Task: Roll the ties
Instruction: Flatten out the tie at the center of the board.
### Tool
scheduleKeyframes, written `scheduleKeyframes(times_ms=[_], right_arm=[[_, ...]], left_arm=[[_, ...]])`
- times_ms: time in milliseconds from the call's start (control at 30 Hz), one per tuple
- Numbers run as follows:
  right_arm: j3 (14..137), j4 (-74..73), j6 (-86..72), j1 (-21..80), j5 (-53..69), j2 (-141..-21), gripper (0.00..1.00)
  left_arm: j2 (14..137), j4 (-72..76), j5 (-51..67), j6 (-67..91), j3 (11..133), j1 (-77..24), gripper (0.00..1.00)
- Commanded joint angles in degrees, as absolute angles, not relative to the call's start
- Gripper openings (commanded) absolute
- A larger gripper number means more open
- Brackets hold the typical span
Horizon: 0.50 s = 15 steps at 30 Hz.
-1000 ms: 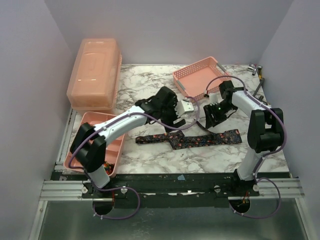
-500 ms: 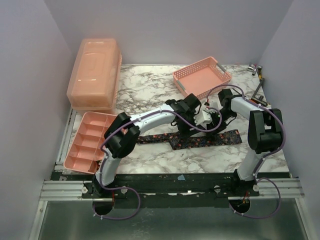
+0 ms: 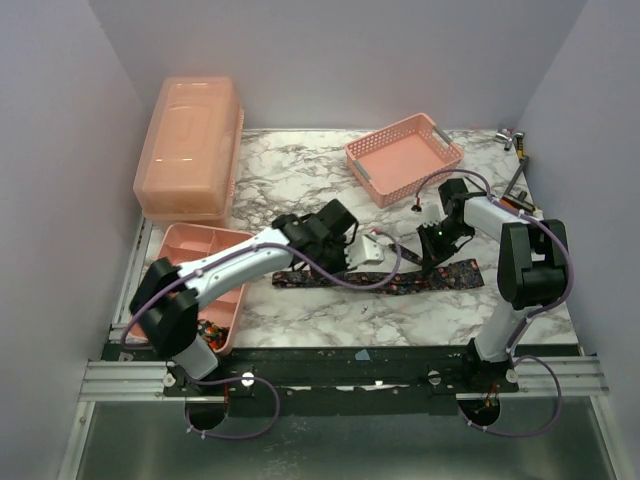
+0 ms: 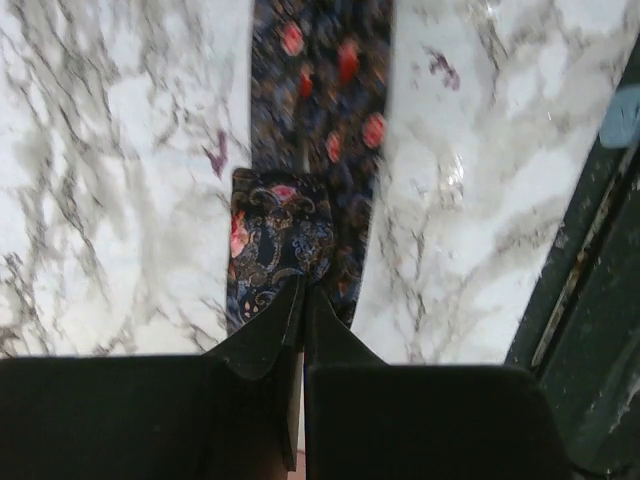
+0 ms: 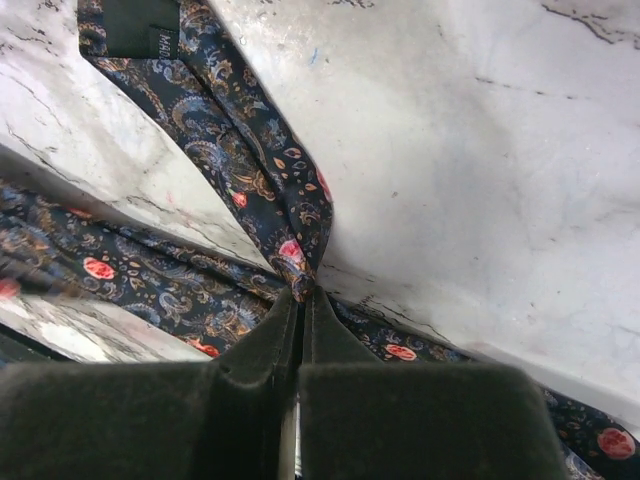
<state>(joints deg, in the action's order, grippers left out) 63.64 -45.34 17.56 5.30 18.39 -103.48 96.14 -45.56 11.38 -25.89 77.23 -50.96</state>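
One dark navy tie (image 3: 462,272) with red and pale dots lies as a long strip across the marble table (image 3: 290,175), near the front. Only my right gripper is down on it. My left gripper (image 3: 348,263) is shut above a folded end of the tie (image 4: 282,225). Further right, my right gripper (image 3: 432,262) is shut on a bunched fold of the tie (image 5: 300,250). Its tips (image 5: 302,295) meet where two strips of the cloth cross. The tie's back with a label (image 5: 140,25) shows at the upper left.
A pink mesh basket (image 3: 440,150) stands at the back right. A lidded salmon box (image 3: 188,150) sits at the back left, with a divided tray (image 3: 190,245) in front of it. Small tools (image 3: 515,140) lie by the right wall. The dark front rail (image 4: 590,300) runs close by.
Both grippers have closed, the right one on the tie. The left gripper swung out to the right, then drew back left above the strip. The right gripper dropped onto it.
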Motion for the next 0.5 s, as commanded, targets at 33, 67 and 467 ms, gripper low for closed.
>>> scheduleKeyframes(times_ms=[33, 67, 467], right_arm=[[60.6, -41.1, 19.9, 5.5, 12.2, -106.9, 0.01], [60.8, -41.3, 19.9, 5.5, 12.4, -106.7, 0.00], [62.5, -46.1, 22.4, 5.4, 12.6, -102.8, 0.01]], left_arm=[[88.2, -45.0, 10.1, -29.4, 57.9, -51.1, 0.00], [87.9, -44.6, 9.8, -29.2, 55.4, -51.1, 0.00], [77.8, -47.3, 20.7, -28.4, 53.6, -44.8, 0.46]])
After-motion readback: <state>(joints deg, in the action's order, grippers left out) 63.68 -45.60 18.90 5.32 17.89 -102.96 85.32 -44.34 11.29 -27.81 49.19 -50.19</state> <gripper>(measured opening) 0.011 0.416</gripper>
